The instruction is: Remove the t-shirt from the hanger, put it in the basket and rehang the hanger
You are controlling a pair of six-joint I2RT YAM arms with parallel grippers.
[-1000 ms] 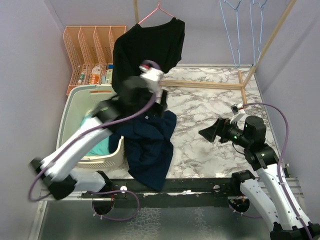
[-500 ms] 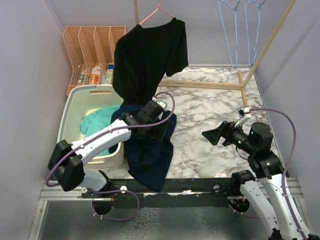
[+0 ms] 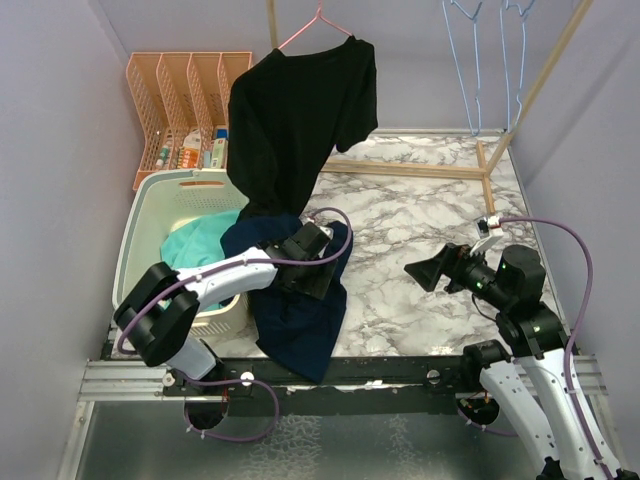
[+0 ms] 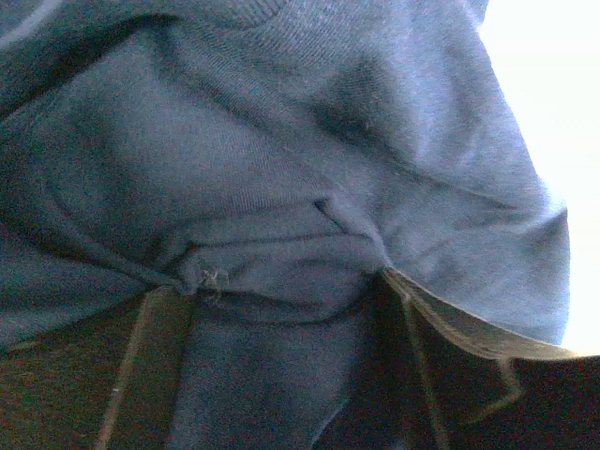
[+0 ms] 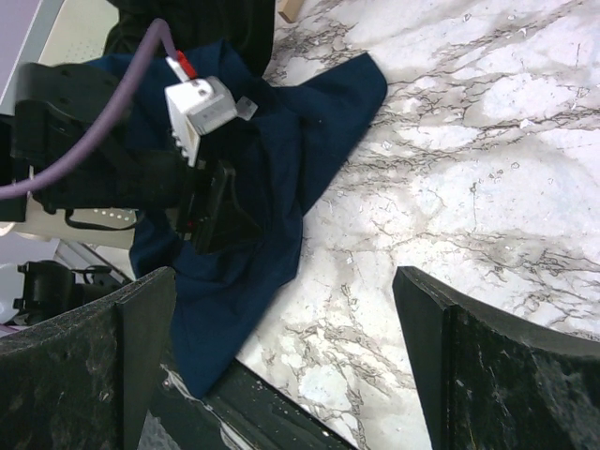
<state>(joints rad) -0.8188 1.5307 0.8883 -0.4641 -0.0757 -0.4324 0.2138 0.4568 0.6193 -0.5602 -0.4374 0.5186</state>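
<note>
One black t-shirt (image 3: 300, 110) hangs on a single pink hanger (image 3: 310, 28) at the back of the marble table (image 3: 430, 200), above one navy garment (image 3: 300, 330) lying beside a laundry basket (image 3: 140, 215) that holds one teal cloth (image 3: 195, 250). Of the two grippers, the left gripper (image 3: 322, 280) presses spread fingers into the navy fabric, its tips buried in the folds, while the right gripper (image 3: 418, 270) hovers wide open and empty. Blue wire hangers (image 3: 460, 60) are cropped at the top, their number unclear.

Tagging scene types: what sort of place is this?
Probably a mock laundry station in a robot lab: black t-shirt on a pink wire hanger, pale plastic laundry basket, white marble-patterned tabletop.
</note>
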